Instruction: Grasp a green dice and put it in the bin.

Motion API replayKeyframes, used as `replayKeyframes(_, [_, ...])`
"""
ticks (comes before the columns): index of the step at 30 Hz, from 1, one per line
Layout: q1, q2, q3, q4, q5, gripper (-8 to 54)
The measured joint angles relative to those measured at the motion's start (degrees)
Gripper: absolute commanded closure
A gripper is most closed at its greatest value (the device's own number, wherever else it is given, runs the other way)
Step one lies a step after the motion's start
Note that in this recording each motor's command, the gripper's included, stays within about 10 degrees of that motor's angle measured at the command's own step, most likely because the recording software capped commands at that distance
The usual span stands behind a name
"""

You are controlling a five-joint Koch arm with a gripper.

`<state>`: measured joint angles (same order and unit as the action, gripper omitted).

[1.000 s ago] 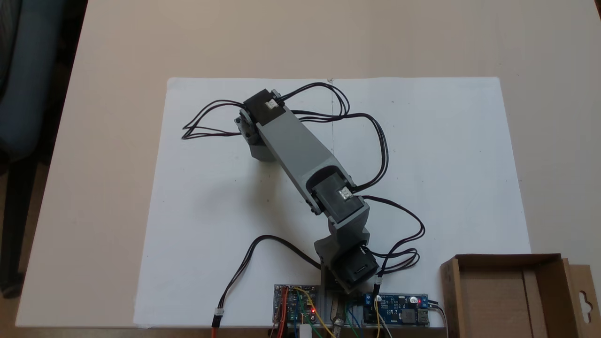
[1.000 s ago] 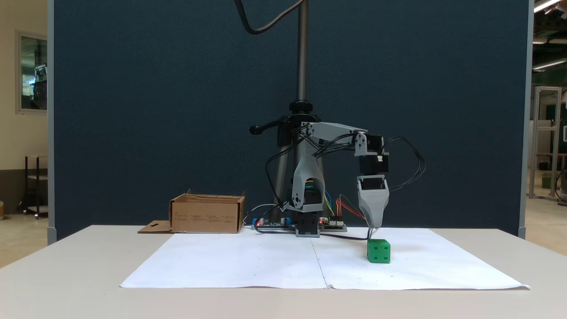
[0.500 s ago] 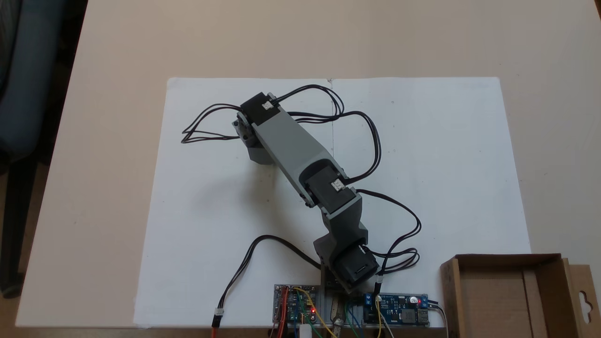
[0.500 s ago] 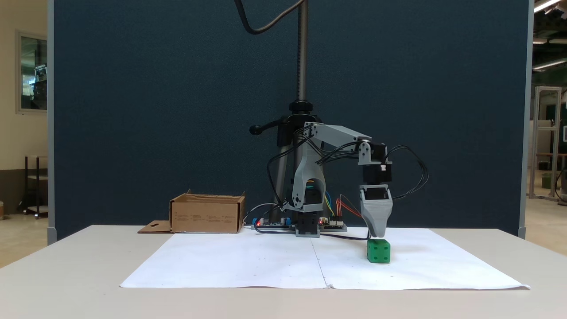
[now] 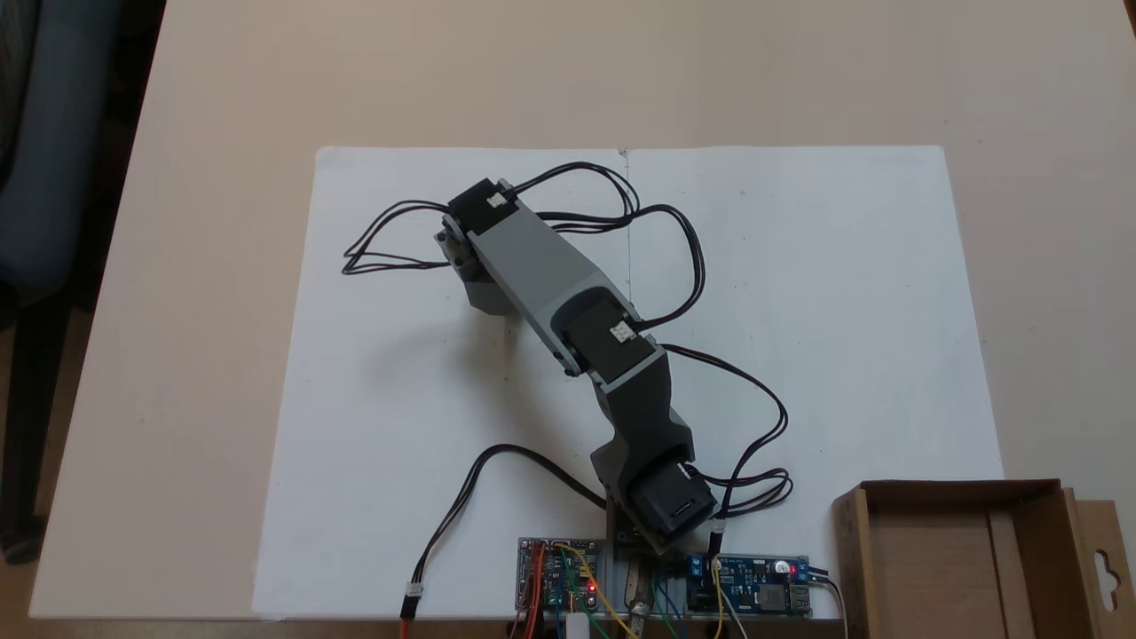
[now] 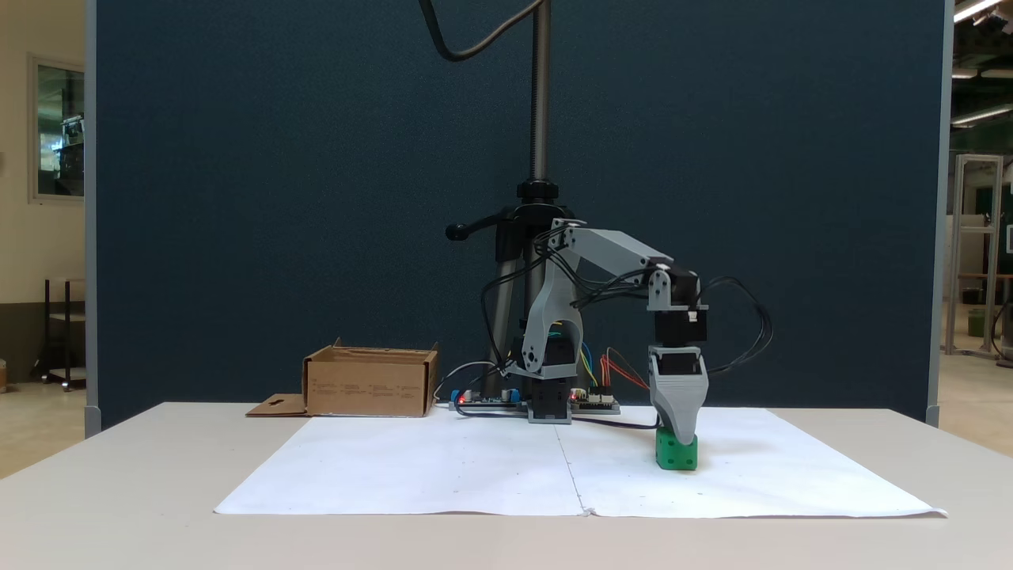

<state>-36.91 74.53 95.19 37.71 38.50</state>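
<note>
Pointing down, claw [image 6: 682, 435] tip overlapping green dice [image 6: 677, 454] top, grip state unclear, bin [image 6: 369, 385] print unreadable.

Arm [image 5: 541, 275]: grey printed links, boxy, flat-sided. Black servo blocks at joints, small white stickers on two servo tops [image 5: 619, 333]. Thin black cables [image 5: 692, 266] in loose loops link to link, bundle off arm at 9 o'clock in a fixed view. Gripper [image 6: 677, 431]: grey wedge tapering to narrow tip, black servo above. Shoulder bracket [image 6: 550, 317] grey, arched with cutout, small dark screws along edge. Base block [image 5: 670, 506] black.
</note>
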Motion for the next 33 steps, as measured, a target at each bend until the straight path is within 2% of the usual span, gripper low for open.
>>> replayKeyframes(27, [0.97, -3.96, -0.09, -0.62, 0.35, 2.6])
replayKeyframes(33, [0.97, -4.92, -0.09, -0.88, 0.35, 4.2])
